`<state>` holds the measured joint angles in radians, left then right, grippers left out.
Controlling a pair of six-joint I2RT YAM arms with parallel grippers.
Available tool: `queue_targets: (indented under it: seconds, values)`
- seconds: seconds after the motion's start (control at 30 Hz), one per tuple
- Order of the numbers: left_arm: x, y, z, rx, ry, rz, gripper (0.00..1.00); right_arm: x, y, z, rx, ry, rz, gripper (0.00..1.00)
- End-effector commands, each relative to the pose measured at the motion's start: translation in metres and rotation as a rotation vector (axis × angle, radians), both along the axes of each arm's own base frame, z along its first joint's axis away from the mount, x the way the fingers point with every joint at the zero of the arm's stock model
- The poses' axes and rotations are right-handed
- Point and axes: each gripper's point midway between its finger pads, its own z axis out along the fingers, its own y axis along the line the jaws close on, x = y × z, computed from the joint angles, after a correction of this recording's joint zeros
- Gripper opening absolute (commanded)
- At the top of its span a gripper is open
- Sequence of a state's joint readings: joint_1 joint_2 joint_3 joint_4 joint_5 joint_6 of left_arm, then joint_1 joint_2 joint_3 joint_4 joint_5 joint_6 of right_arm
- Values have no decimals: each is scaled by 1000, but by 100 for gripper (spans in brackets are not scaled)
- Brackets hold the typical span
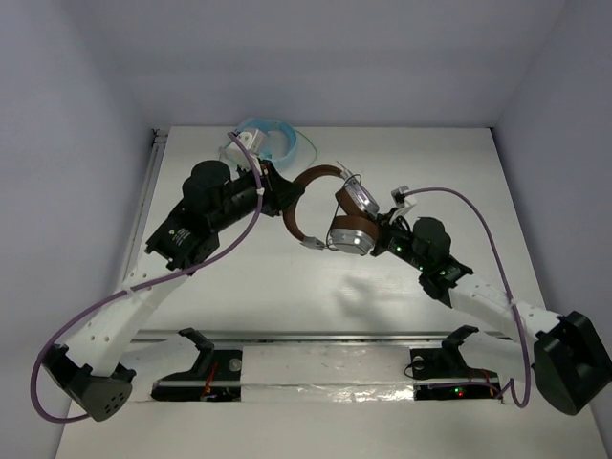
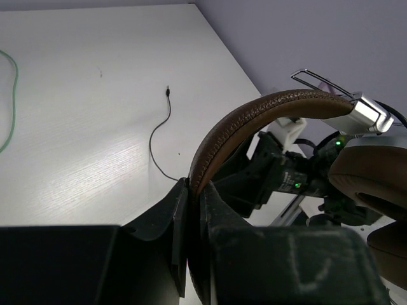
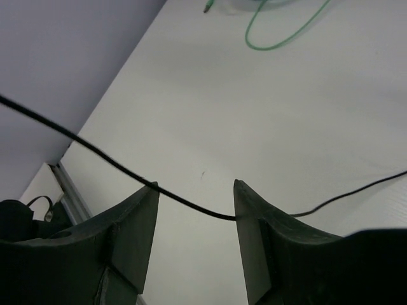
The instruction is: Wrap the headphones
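The headphones hang above the table's middle, their brown headband arching left of the silver earcups. My left gripper is shut on the headband, which rises out from between its jaws; a brown ear pad shows at right. My right gripper sits just right of the earcups. In the right wrist view it stands open, and the thin dark cable runs loose across the gap, touching both fingertips. The cable's plug end hangs above the table.
Light blue headphones with a green cable lie at the back of the table, behind the left arm. A metal rail runs along the near edge between the arm bases. Walls enclose the table on three sides.
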<state>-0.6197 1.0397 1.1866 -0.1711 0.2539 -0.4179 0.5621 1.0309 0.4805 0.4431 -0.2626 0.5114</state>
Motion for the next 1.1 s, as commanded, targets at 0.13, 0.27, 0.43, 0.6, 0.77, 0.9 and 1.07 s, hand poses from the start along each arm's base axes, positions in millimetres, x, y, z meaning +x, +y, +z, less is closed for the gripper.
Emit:
queue_targets:
  seconds: [0.13,0.27,0.43,0.6,0.77,0.9,1.07]
  values:
    - [-7,-4,71,-175,-97,-36,0,21,8,11,72,-77,-30,51]
    - [3,2,80,-187,-106,16,0,20,9,2,66,-59,-24,42]
    - [4,-4,98,-293,-122,-16,0,17,13,5,119,-60,-4,44]
    - [11,-13,91,-374,-74,-27,0,14,27,18,183,-73,70,28]
    - [29,12,93,-421,-109,156,0,0,27,23,185,-56,89,1]
    - [57,54,80,-414,-136,440,0,-22,30,24,155,-19,108,0]
    - [76,74,57,-399,-135,593,0,-49,32,13,62,57,130,0]
